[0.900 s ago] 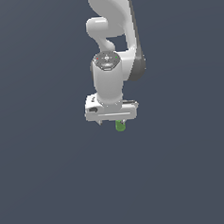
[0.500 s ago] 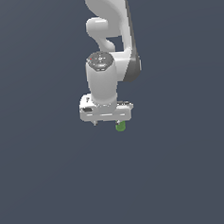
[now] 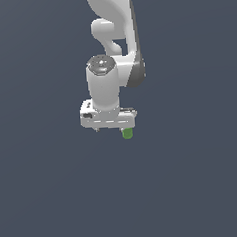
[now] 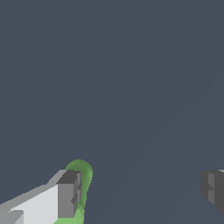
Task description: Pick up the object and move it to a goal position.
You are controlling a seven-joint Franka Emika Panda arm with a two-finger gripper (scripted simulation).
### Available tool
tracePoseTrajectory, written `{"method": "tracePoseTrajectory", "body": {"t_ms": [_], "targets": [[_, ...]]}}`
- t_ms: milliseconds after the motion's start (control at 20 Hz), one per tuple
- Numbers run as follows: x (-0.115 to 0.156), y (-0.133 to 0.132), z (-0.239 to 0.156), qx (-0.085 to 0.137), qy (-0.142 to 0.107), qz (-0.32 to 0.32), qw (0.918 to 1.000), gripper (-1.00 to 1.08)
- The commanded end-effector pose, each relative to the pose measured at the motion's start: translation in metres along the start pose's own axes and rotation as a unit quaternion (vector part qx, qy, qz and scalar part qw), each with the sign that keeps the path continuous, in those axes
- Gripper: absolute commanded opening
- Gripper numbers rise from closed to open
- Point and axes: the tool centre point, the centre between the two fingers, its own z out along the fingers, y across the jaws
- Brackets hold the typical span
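Arm: my white Panda arm (image 3: 112, 35) descends from the top centre of the exterior view; the wrist sits just above mid-frame.
Gripper: my gripper (image 3: 111, 127) hangs below the wrist, slightly left of frame centre in the exterior view. In the wrist view its two grey fingers stand far apart, one at lower left (image 4: 69, 194), the other at the lower right edge; the jaws are wide open and clamp nothing.
Object: the green cylinder (image 3: 127, 134) shows just under the gripper's end on the exterior view's right. In the wrist view the green cylinder (image 4: 83, 175) shows on the inner side of the lower-left finger, partly hidden by it; whether it touches that finger I cannot tell.
Background: a plain dark grey-blue field (image 3: 195, 185) fills both views.
Change from earlier frames: my wrist has turned, the gripper body has shifted toward the exterior view's left, and the cylinder keeps about the same place in the frame.
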Motion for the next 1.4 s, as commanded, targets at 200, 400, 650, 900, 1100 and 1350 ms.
{"method": "tracePoseTrajectory", "body": {"t_ms": [200, 400, 650, 900, 1100, 1350], "targets": [[-0.005, -0.008, 0.001, 0.001, -0.001, 0.019, 0.9998, 1.00], [-0.012, -0.017, 0.002, 0.003, -0.002, 0.042, 0.9991, 1.00], [-0.024, -0.032, 0.003, 0.006, -0.004, 0.083, 0.9966, 1.00], [-0.039, -0.050, 0.005, 0.008, -0.008, 0.133, 0.9911, 1.00], [-0.049, -0.061, 0.007, 0.010, -0.010, 0.165, 0.9862, 1.00], [-0.059, -0.071, 0.008, 0.011, -0.012, 0.193, 0.9810, 1.00]]}}
